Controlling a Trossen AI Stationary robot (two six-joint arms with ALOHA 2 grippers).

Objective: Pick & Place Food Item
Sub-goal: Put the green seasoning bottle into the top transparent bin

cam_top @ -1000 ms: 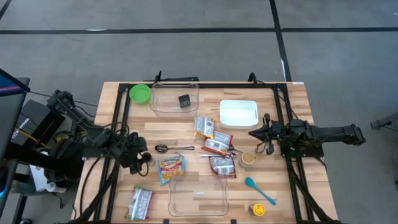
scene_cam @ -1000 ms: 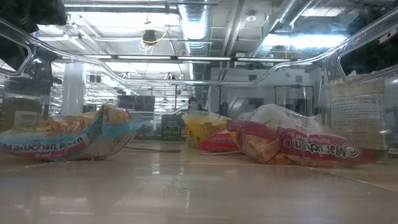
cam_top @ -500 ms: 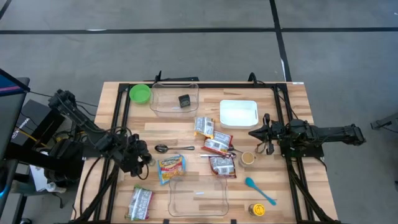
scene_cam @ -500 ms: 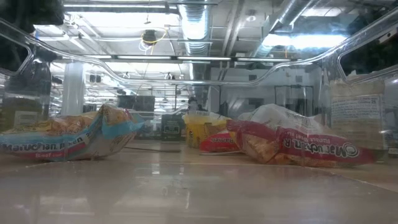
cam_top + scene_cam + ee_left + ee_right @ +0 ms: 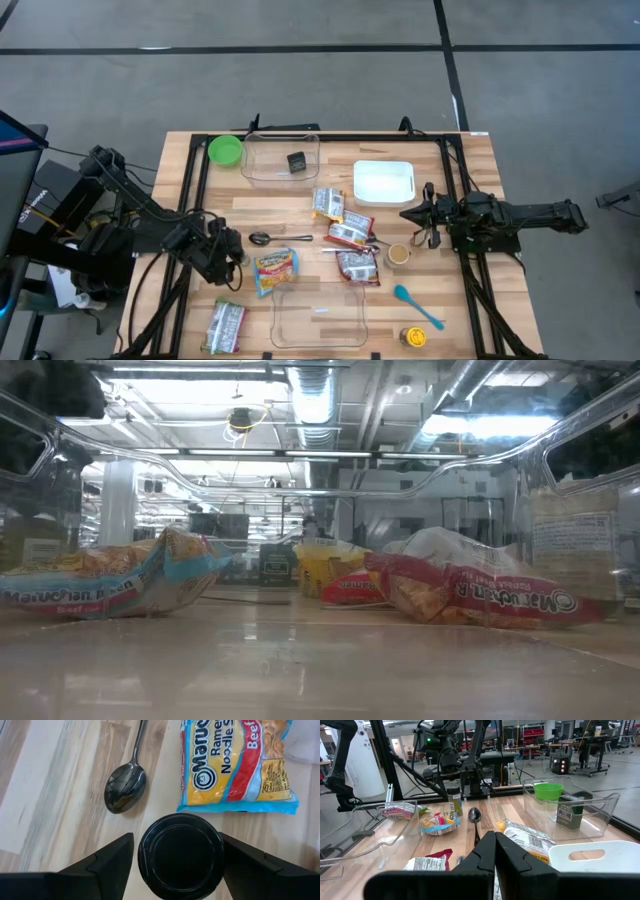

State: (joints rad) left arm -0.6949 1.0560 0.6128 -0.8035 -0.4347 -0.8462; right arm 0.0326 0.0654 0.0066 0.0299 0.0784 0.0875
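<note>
Grasp approach: left claw [image 5: 175,857] spread wide, fingers either side of the black-lidded jar [image 5: 180,855] standing on the desk [image 5: 60,780] beside the beef ramen packet [image 5: 235,767], not yet gripping, next lower and close; jar's body hidden under its lid; right claw [image 5: 495,851] clenched, parked.

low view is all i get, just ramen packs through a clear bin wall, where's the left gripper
Observer: From above, the left gripper is just left of the blue ramen pack.
Operator: anything between its fingers
Observer: Yes, a black-lidded jar stands between its open fingers, not gripped.
Operator: and the right one
Observer: The right gripper waits shut beside the white tray.
</note>
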